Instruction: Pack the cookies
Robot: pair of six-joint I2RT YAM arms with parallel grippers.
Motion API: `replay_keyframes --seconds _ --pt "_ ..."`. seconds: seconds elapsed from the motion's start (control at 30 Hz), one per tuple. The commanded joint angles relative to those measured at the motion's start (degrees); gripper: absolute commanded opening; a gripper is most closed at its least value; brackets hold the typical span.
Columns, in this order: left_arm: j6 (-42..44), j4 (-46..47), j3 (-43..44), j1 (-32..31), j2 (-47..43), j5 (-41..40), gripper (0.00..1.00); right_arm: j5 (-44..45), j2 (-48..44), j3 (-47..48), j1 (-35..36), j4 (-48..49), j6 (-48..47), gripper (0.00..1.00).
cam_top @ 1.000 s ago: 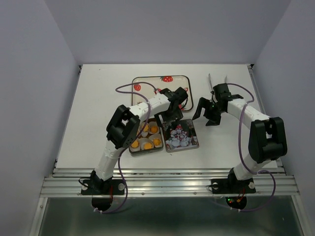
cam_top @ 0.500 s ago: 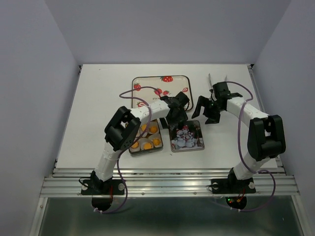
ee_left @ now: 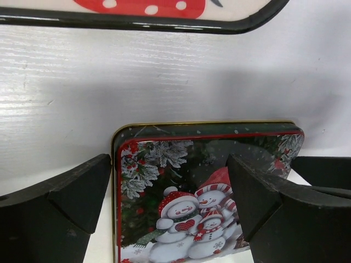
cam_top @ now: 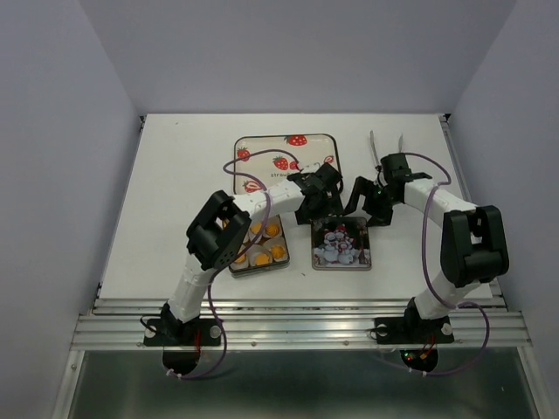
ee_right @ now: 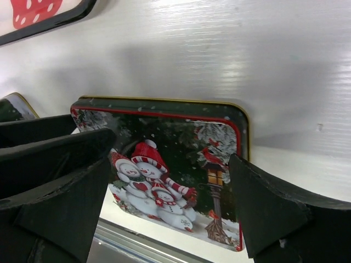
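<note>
Several orange-yellow cookies (cam_top: 279,252) sit in white paper cups in an open tin (cam_top: 234,266) near the table's front; my left arm hides part of it. The snowman-printed tin lid (cam_top: 341,243) lies flat to the tin's right, a gap apart, and shows in the left wrist view (ee_left: 181,181) and the right wrist view (ee_right: 181,159). My left gripper (cam_top: 325,207) (ee_left: 170,194) is open at the lid's far left edge, one finger (ee_left: 269,203) over the lid. My right gripper (cam_top: 365,207) (ee_right: 170,203) is open over the lid's far right part.
A strawberry-printed tray (cam_top: 262,148) lies behind the tin and lid; its dark rim shows in the left wrist view (ee_left: 142,23) and the right wrist view (ee_right: 49,23). Two thin grey items (cam_top: 374,144) lie at the back right. The table's front rail (cam_top: 297,305) runs close by.
The lid has slid right and a little nearer, away from the tin. My left gripper followed it right. My right gripper has barely moved.
</note>
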Motion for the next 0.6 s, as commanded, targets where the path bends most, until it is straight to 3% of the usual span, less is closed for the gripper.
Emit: replay_keyframes --seconds 0.0,0.33,0.57 --pt "3.0 0.7 0.0 0.2 -7.6 -1.1 0.99 -0.2 -4.4 -0.5 -3.0 1.1 1.4 0.94" --pt "2.2 1.0 -8.8 0.3 -13.0 0.7 0.99 -2.1 -10.0 -8.3 -5.6 1.0 1.7 0.94" --pt "2.2 4.9 -13.5 -0.3 -13.5 4.6 0.99 -2.2 -7.8 -11.7 -5.6 1.5 -1.2 0.94"
